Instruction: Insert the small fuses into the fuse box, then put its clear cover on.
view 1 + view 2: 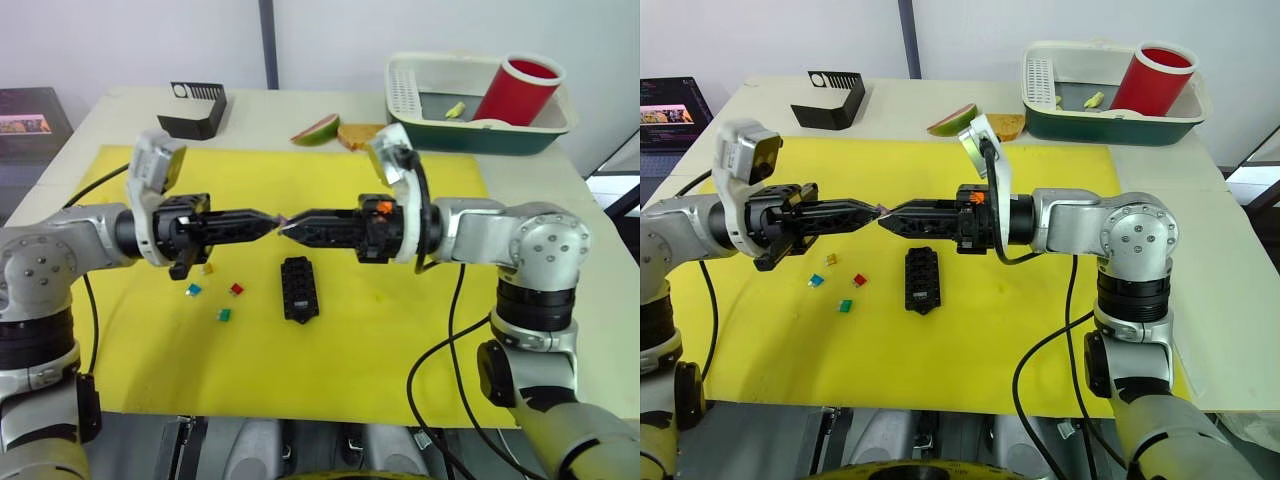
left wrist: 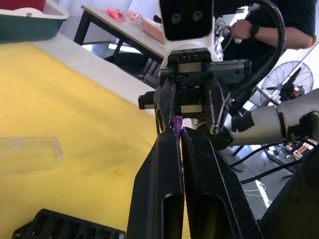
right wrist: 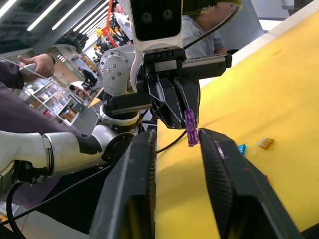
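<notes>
Here: both grippers tip to tip above the yellow mat (image 1: pixel 420 340), a purple fuse (image 3: pixel 190 127) between them.

The left gripper (image 1: pixel 266 222) is clamped on the purple fuse; the right gripper (image 1: pixel 292 229) has its fingers parted around the fuse's free end, one pad close against it. Both hang just beyond the fuse box (image 1: pixel 299 288), which lies flat on the mat with its slots up. To the robot's left of the fuse box lie the red fuse (image 1: pixel 236 289), green fuse (image 1: pixel 224 314), blue fuse (image 1: pixel 193 290) and amber fuse (image 1: pixel 207 268), apart from one another. In the left wrist view the clear cover (image 2: pixel 29 154) lies on the mat near the fuse box.
</notes>
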Controlling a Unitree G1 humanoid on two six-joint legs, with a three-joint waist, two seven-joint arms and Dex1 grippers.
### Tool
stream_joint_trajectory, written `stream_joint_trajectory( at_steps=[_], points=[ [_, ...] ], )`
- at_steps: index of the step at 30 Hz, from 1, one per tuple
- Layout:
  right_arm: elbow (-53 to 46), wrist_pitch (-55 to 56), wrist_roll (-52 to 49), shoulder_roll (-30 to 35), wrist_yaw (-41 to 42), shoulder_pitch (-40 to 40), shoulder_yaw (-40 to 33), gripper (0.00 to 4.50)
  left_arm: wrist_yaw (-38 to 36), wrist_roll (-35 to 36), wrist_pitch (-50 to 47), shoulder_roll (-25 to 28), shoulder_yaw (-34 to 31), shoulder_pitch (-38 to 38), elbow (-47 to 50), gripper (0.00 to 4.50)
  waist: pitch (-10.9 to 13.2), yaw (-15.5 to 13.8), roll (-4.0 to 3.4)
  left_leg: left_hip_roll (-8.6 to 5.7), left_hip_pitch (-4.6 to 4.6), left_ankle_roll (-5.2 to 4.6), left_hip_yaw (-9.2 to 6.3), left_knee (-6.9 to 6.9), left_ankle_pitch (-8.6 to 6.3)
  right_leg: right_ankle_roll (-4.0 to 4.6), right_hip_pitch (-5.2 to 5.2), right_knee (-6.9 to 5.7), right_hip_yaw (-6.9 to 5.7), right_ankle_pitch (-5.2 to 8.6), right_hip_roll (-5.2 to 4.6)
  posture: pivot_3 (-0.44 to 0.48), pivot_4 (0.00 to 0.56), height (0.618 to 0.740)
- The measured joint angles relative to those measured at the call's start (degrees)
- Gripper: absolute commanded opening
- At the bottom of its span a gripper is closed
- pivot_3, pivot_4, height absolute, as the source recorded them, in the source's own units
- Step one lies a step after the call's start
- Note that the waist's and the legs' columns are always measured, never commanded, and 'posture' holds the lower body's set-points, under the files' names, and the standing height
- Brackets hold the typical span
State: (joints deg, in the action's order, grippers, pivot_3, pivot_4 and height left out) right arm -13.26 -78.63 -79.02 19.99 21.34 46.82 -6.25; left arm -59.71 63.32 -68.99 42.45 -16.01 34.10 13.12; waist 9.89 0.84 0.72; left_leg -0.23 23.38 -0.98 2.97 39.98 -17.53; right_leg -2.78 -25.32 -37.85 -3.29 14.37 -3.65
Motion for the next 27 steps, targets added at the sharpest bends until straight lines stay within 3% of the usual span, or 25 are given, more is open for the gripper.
stream_joint_trajectory(
  at_steps=[11,14,15,27],
  points=[
    [0.0,1.7,-0.1,1.2,0.2,0.0,1.5,1.50,0.3,1.0,0.8,0.5,0.4,-0.2,0.0,0.00,0.0,0.0,0.00,0.00,0.00,0.00,0.00,0.00,0.00,0.00,0.00,0.01,0.00,0.00,0.00,0.000,0.150,0.740],
    [0.0,1.9,-0.1,1.4,0.1,0.0,1.5,0.21,0.2,1.3,0.8,0.7,0.7,-0.3,0.0,0.00,0.0,0.0,0.00,0.00,0.00,0.00,0.00,0.00,0.00,0.00,0.00,0.02,0.00,0.00,0.00,0.000,0.150,0.740],
    [0.0,2.0,-0.1,1.5,0.1,0.0,1.5,0.05,0.2,1.7,0.8,0.8,0.7,-0.3,0.2,0.00,0.0,0.0,0.00,0.00,0.00,0.00,0.00,0.00,0.00,0.00,0.00,0.03,0.00,0.00,0.00,0.000,0.150,0.740],
    [0.0,2.1,0.1,1.8,0.2,0.0,2.7,0.05,0.1,2.1,1.9,2.6,1.5,-1.3,0.5,0.00,0.0,0.0,0.00,0.01,0.00,0.00,-0.01,-0.01,0.00,0.00,0.00,0.03,0.01,0.00,0.00,0.000,0.150,0.740]
  ],
)
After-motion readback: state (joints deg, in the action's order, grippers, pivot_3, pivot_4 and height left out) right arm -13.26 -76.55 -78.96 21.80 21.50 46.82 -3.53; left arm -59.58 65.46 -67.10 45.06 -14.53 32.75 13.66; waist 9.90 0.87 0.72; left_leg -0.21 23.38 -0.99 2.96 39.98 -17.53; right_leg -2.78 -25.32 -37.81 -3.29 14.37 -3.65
